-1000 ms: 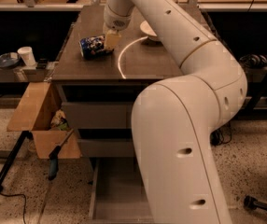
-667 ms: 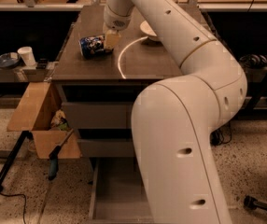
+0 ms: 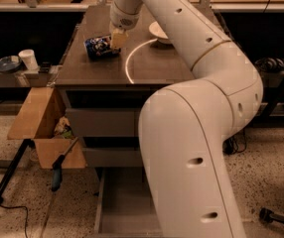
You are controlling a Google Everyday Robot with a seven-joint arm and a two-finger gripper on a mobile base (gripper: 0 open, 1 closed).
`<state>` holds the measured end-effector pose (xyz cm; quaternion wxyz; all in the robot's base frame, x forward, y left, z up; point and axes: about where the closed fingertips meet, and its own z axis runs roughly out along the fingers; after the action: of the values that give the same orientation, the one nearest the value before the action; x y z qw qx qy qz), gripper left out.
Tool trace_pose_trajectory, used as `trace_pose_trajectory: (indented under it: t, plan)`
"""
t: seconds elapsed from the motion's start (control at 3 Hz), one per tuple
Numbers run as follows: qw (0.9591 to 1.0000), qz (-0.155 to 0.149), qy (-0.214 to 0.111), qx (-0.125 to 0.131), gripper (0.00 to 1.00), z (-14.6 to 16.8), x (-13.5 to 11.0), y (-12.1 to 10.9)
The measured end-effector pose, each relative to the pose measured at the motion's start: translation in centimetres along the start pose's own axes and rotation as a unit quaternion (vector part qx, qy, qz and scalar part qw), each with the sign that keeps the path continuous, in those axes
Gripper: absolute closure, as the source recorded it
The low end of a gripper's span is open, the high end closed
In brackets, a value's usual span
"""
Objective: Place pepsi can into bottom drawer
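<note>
pepsi can (image 3: 100, 47) lying on its side on the cabinet top (image 3: 157, 68), and my gripper (image 3: 117, 37) is right at the can's right end, touching it from above. whether it's clamped on or just resting there, i can't tell. just past the can to the right sits the white bowl (image 3: 158, 31). well below the can, the bottom drawer (image 3: 122, 202) stands pulled out, floor bare. the risk now: a can on its side rolls, so a shallow or off-centre grip could let it squirt away toward the edge, or slip on the long carry down. a wide swing could clip the bowl too. my arm rises from the lower right, elbow bent high, wrist tipped down onto the can.
</note>
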<state>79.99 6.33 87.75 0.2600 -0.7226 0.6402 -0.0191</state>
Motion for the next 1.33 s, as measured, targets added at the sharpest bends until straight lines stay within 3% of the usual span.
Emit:
trace_pose_trajectory:
  t: [1.0, 1.33]
  plan:
    - [0.999, 0.018, 0.009, 0.039, 1.0, -4.5, 1.1, -1.8]
    - [0.999, 0.018, 0.009, 0.039, 1.0, -4.5, 1.1, -1.8]
